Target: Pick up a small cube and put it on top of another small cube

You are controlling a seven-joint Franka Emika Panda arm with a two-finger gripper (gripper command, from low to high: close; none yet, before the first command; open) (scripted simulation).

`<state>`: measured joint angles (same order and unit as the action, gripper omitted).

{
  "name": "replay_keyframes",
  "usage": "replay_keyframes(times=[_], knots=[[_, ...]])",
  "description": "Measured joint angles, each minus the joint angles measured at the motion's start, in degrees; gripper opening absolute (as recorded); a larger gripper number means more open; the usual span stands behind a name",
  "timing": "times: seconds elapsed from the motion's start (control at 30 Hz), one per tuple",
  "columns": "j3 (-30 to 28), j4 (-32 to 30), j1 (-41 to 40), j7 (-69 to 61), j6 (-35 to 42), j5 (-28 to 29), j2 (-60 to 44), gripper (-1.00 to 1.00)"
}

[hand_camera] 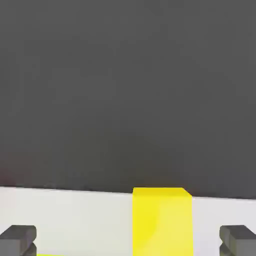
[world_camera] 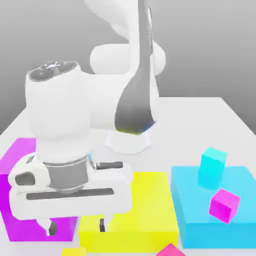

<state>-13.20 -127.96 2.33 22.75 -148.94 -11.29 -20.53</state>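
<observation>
My gripper hangs low at the exterior view's left, over the seam between the magenta slab and the yellow slab. Its fingers stand wide apart with nothing between them. A small cyan cube and a small magenta cube rest on the cyan slab, the magenta one tilted. Another magenta cube and a yellow piece peek in at the front edge. In the hand view the gripper is open, and a yellow block lies on the white table between the fingertips.
The arm's white base stands at the middle back of the white table. The three flat coloured slabs fill the front of the table side by side. My own arm's bulky wrist hides most of the magenta slab.
</observation>
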Motion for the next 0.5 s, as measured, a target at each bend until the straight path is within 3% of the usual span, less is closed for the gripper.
replay_keyframes(times=[0.13, 0.17, 0.37, 0.5], knots=[[1.6, 1.5, -1.7, -1.7, -5.3, -1.5, -8.2, 0.00], [2.4, 1.9, -2.3, -2.2, -6.8, -2.2, -10.1, -1.00], [2.7, 2.1, -2.6, -2.5, -7.5, -2.6, -11.1, -1.00], [0.8, 0.8, -1.1, -0.9, -3.2, -0.3, -5.5, -1.00]])
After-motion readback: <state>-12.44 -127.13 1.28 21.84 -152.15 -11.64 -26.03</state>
